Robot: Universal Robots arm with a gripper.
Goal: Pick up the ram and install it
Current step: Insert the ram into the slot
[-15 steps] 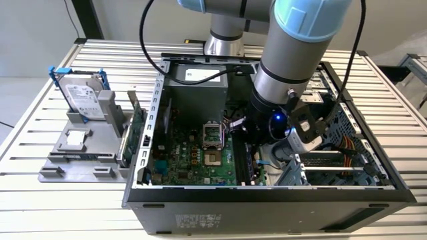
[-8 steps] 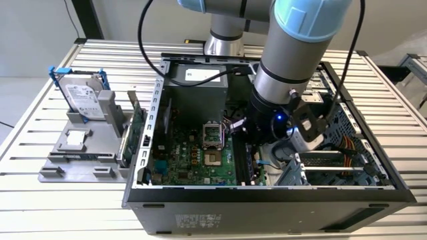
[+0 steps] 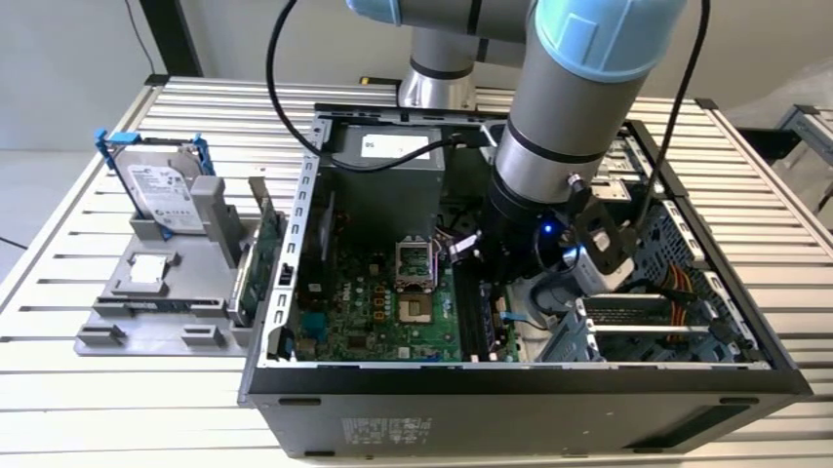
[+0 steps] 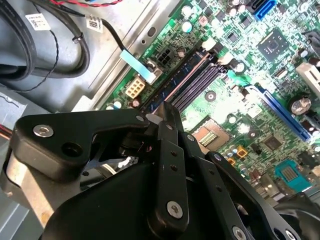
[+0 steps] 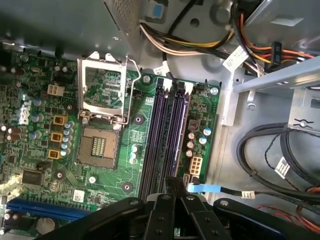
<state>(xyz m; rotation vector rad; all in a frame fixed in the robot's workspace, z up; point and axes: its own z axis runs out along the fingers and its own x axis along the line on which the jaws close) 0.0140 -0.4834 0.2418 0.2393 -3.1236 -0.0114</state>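
**Ram standing in a memory slot, seating is the risk**

The gripper point(image 4: 161, 117) is down inside the open computer case point(image 3: 521, 375), just above the motherboard point(image 5: 55, 150). In both wrist views the jaws stand drawn together, almost closed, with a thin pale edge beside their tips; I judge that edge to be the ram point(image 4: 152, 119), seen edge-on, though very little of it shows. It stands in one of the dark memory slots point(image 5: 162, 135), lined up roughly along their length, beside the open processor socket point(image 5: 102, 107). Whether the stick is already fully seated I cannot tell.

In the exterior view the arm point(image 3: 573, 127) reaches down into the case on the exterior view's right of the board, while the hard drive point(image 3: 163, 195) in its blue frame and the green expansion card point(image 3: 267, 249) stand in a grey holder point(image 3: 156, 312) on the tabletop point(image 3: 78, 409), well apart from the work.

What could go wrong from here:
- A slight sideways offset would put the jaws off the stick's top edge, and pressing would bend it or scrape the board
- If the stick is tilted in the slot, one end would seat first and the other would ride up
- The blue-tipped cable point(image 5: 200, 188) lies just beside the slot ends and could snag
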